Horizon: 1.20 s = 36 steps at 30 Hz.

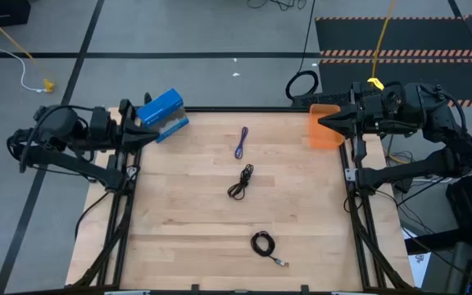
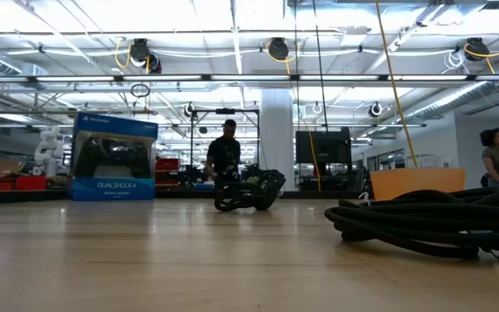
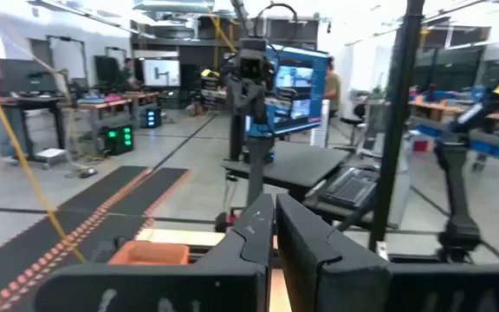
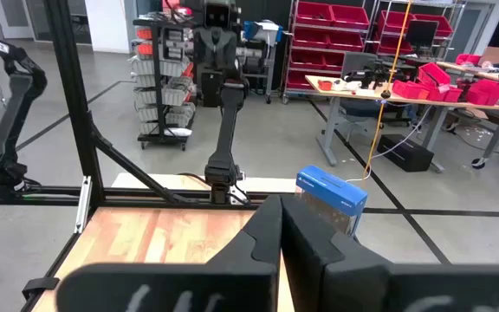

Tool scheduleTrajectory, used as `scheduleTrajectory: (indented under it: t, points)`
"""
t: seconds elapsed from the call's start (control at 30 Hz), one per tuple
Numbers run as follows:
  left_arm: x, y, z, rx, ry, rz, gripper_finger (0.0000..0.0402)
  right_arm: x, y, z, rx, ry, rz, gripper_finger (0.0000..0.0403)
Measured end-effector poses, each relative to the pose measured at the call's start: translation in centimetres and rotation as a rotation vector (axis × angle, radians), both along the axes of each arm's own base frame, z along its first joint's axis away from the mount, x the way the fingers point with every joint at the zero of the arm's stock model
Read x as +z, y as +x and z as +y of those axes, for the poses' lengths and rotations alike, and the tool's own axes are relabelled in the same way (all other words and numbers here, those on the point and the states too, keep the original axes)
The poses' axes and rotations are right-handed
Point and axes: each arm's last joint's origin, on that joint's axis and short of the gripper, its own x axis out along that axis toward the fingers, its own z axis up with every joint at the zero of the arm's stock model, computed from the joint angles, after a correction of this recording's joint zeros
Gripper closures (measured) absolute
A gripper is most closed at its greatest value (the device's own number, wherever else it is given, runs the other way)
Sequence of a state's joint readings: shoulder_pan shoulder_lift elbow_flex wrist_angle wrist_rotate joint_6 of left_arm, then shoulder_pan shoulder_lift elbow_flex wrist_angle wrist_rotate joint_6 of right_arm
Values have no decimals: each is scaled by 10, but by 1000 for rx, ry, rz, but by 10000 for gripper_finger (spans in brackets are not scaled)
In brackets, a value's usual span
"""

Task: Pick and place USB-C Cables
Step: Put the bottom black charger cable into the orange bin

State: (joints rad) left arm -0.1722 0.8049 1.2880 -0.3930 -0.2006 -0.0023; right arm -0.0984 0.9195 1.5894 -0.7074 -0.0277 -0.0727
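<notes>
Three USB-C cables lie on the wooden table. The purple-blue folded one (image 1: 242, 143) is toward the far edge. A black one (image 1: 241, 182) rests loosely coiled at the middle, also seen in the low view (image 2: 245, 195). A second black coil (image 1: 263, 243) lies near the near edge, large in the low view (image 2: 431, 221). My left gripper (image 1: 152, 131) hovers shut at the far left corner (image 3: 275, 217). My right gripper (image 1: 322, 123) hovers shut at the far right corner (image 4: 281, 212), over the orange bin (image 1: 324, 129). Neither gripper touches a cable.
A blue DualShock box (image 1: 162, 115) stands at the far left corner beside my left gripper (image 2: 113, 156). The orange bin (image 2: 417, 182) sits at the far right corner. Bare wood (image 1: 179, 213) surrounds the cables. People stand in the room behind the table.
</notes>
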Motion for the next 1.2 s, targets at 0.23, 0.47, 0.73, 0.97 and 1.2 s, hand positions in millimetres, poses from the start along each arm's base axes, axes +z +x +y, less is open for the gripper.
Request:
scheduleTrajectory:
  t: [0.23, 0.47, 0.73, 0.97, 1.2]
  points:
    - [33, 27, 2, 58, 56, 45, 381, 0, 0, 0, 0, 0, 0, 403]
    - [43, 45, 7, 99, 60, 71, 381, 0, 0, 0, 0, 1, 0, 403]
    - [40, 50, 8, 104, 62, 96, 380, 0, 0, 0, -6, 51, -4, 403]
    - [40, 50, 8, 104, 61, 98, 380, 0, 0, 0, -11, 98, -7, 403]
    - [37, 54, 7, 104, 41, 116, 380, 0, 0, 0, -26, 227, -16, 403]
